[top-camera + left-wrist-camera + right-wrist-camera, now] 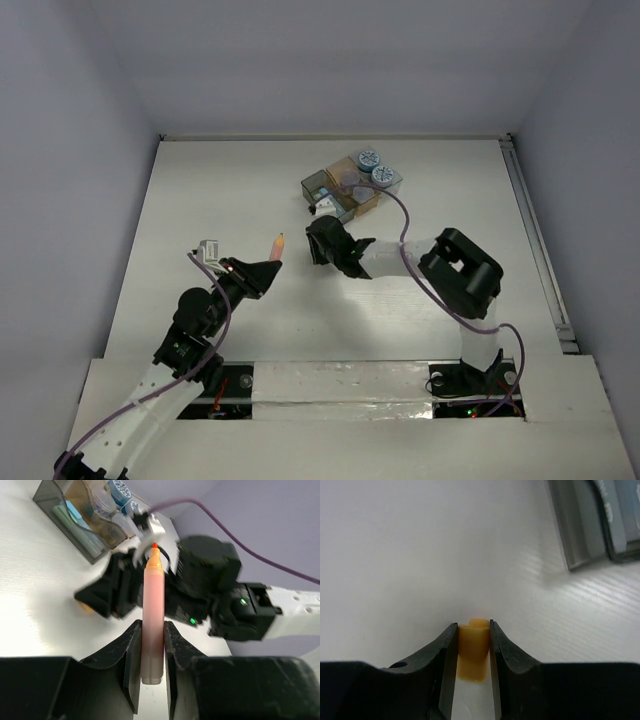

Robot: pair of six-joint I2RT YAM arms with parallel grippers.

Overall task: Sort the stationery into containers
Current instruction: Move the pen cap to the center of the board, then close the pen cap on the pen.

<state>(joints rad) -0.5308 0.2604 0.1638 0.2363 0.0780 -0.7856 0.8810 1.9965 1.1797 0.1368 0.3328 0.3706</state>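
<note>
The white table is being occupied, in the upper centre of the top view, by a cluster of joined open boxes: dark grey, tan, clear.

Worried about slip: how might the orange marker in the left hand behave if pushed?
Probably stiff: the orange marker stands straight though the left hand pinches only its lower end. Its smooth round barrel may slide or pivot. Laid flat, it likely rolls.

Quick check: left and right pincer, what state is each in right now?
Left pincer: shut on the orange marker, uncapped tip pointing away.
Right pincer: shut on a small orange cap.
</note>
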